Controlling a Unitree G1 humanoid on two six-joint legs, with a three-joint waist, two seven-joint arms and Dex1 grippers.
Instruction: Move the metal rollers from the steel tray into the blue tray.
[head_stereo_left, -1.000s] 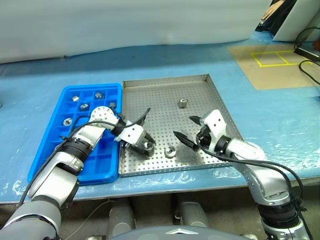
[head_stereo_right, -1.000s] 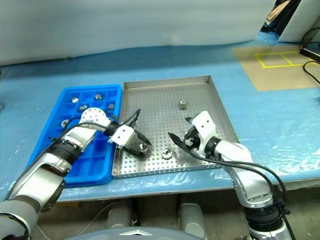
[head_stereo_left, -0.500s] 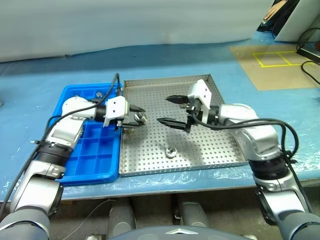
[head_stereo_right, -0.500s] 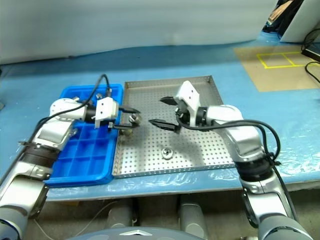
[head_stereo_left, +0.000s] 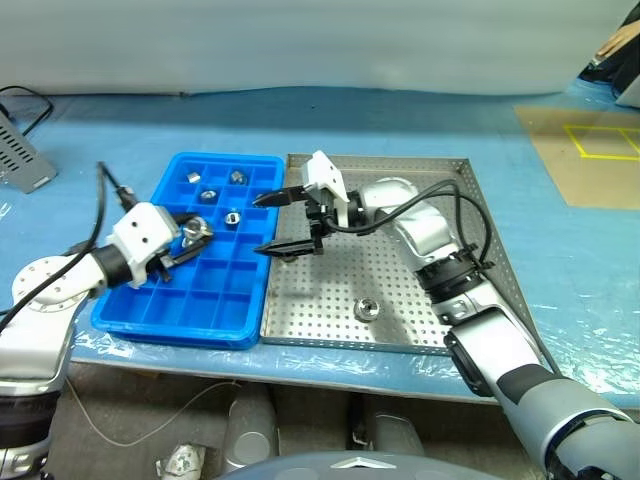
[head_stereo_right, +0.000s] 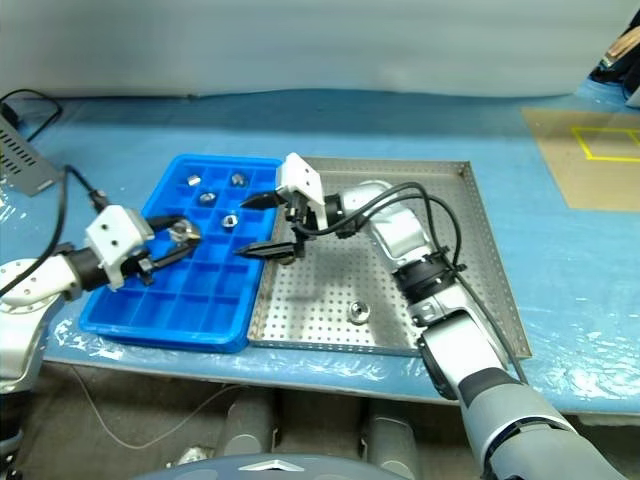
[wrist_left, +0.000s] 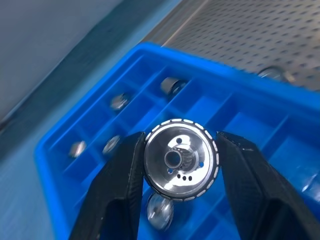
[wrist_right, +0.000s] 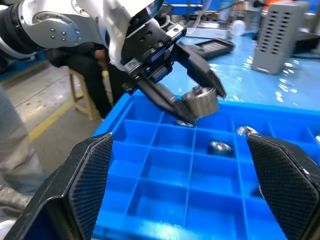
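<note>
Left gripper (head_stereo_left: 186, 240) hangs over the blue tray (head_stereo_left: 140, 310), its two black fingers (wrist_left: 122, 192) clamped on one metal roller (wrist_left: 181, 159), held clear above the compartments. From the left wrist view the roller's round base faces the camera, pinched on both sides.

The blue tray sits on a blue-covered table (head_stereo_left: 420, 120), its long side touching the steel tray (head_stereo_left: 480, 290) to the right. Several other rollers lie in its far compartments: one at (head_stereo_left: 193, 177), one at (head_stereo_left: 238, 176), one at (head_stereo_left: 208, 196) and one at (head_stereo_left: 232, 216).

Right gripper (head_stereo_left: 272, 222) reaches across from the steel tray towards the blue tray's near edge, pointing at the left gripper, with its jaws spread wide and nothing between them.

One roller (head_stereo_left: 366, 309) still lies on the perforated floor of the steel tray, near its front rim and well apart from both grippers.
</note>
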